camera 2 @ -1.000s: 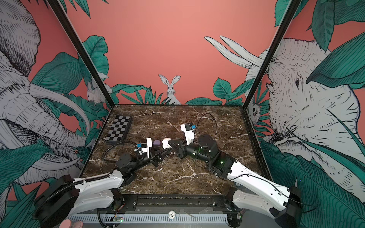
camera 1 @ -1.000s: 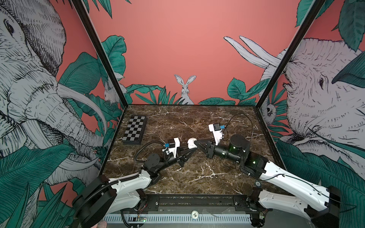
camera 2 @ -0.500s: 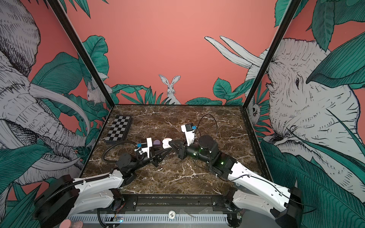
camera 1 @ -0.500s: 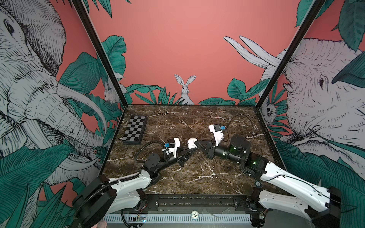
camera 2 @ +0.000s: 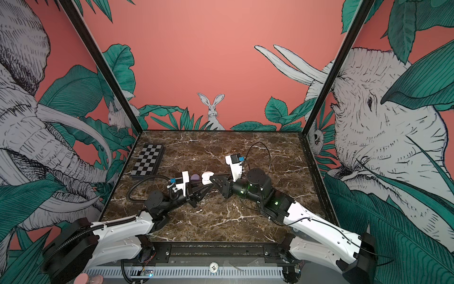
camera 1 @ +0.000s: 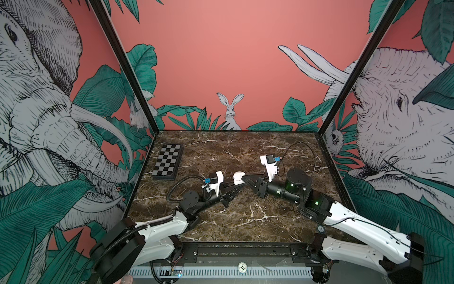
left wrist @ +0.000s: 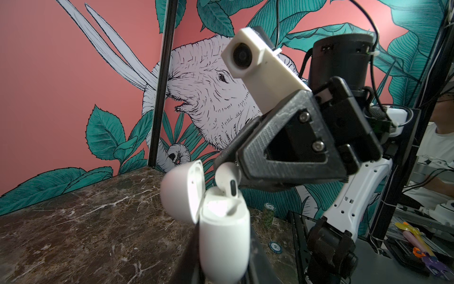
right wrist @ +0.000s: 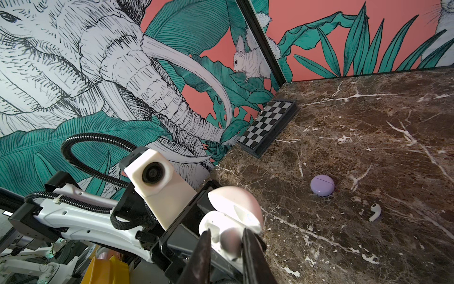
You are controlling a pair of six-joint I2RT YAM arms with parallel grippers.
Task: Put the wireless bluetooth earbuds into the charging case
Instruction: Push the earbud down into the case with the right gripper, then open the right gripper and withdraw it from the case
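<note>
White case [left wrist: 223, 233] clamped by left gripper [camera 1: 238, 185]; cannot tell hold of right gripper [right wrist: 227, 236] on earbud [left wrist: 226, 177]; risks tipping out if let go half-seated.

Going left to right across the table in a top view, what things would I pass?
Chessboard → lilac case → white case → right arm's camera. The pincers overlap the cases, so they are left out.
</note>
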